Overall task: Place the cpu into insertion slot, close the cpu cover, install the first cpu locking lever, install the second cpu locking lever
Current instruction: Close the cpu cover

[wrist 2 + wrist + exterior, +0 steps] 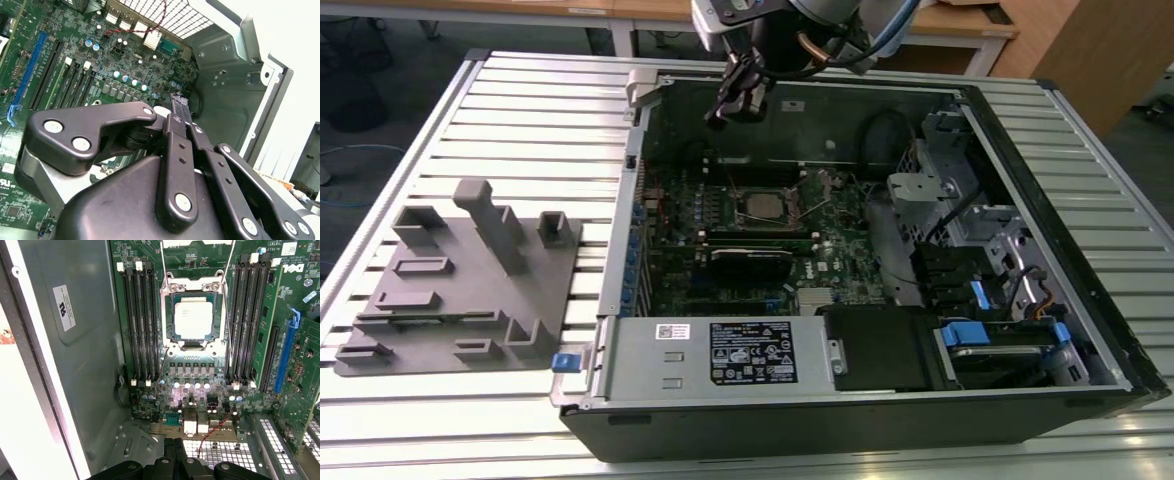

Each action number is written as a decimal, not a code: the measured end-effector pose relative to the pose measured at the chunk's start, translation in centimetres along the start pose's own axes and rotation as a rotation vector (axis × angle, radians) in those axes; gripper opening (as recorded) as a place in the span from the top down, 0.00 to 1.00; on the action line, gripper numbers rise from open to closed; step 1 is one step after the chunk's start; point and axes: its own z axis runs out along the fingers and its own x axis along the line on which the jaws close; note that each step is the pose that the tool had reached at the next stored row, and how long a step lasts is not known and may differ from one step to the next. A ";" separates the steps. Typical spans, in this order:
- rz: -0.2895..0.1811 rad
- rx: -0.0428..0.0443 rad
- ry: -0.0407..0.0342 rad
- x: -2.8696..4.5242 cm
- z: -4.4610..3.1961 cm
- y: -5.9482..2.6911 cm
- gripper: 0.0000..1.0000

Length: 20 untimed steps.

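Observation:
The cpu (192,317), a silver-grey square chip, lies in the insertion slot (193,346) on the green motherboard (720,225). The cpu cover (170,322), a thin metal frame, stands open beside the socket. On either side of the socket a thin wire locking lever (163,260) (232,260) sticks up, away from the board. My gripper (727,108) hangs above the far end of the open computer case, well off the socket (761,203). Its black fingers are shut together on nothing in the second wrist view (179,102), and its tip shows in the first wrist view (175,447).
The open black case (1067,330) lies on a slatted metal table (520,100). Memory slots (140,325) flank the socket, and a blue card slot (285,355) lies beyond them. A grey fixture block (467,280) stands at the exterior view's left. Drive bays and cables (974,290) fill the case's right side.

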 end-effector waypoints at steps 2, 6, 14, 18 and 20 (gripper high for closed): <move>0.000 0.0000 0.0000 0.01 -0.07 -0.04 0.89; 0.000 0.0000 0.0000 0.02 -0.21 -0.10 0.89; 0.000 0.0000 0.0000 0.05 -0.49 -0.25 0.89; 0.000 0.0000 -0.0001 0.07 -0.63 -0.32 0.89; 0.000 0.0000 -0.0001 0.07 -0.70 -0.35 0.89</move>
